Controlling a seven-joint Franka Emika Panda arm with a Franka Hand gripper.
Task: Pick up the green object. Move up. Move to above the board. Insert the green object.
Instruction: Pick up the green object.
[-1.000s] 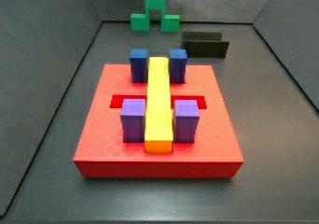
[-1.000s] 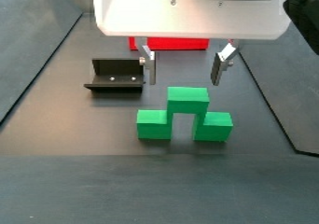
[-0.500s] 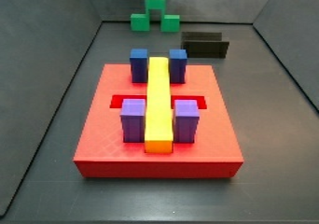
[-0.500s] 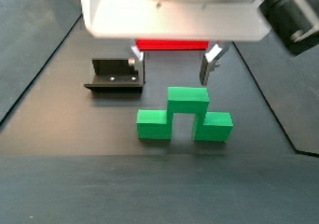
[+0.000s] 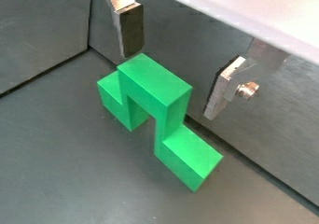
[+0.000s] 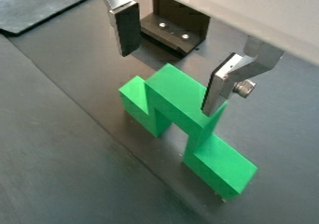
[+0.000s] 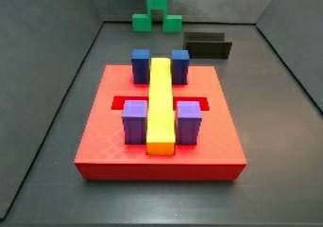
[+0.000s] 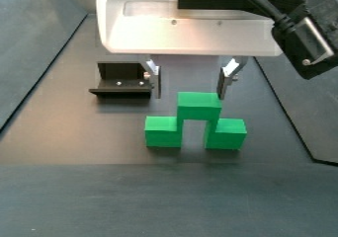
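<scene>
The green object (image 8: 197, 121) stands on the dark floor, a raised middle block between two lower side blocks; it also shows in both wrist views (image 5: 152, 95) (image 6: 174, 105) and small at the far end in a side view (image 7: 158, 17). My gripper (image 8: 192, 77) is open, just above and behind the green object's raised block, one finger to each side (image 5: 130, 26) (image 6: 229, 79), touching nothing. The board (image 7: 161, 127) is a red slab carrying a yellow bar (image 7: 161, 100) and blue and purple blocks.
The fixture (image 8: 121, 82), a dark L-shaped bracket, stands beside the green object and shows in a wrist view (image 6: 173, 34) and in a side view (image 7: 209, 46). Grey walls (image 7: 76, 23) enclose the floor.
My gripper has shifted a little sideways and come lower toward the green object's raised block. The green object and the board have not moved.
</scene>
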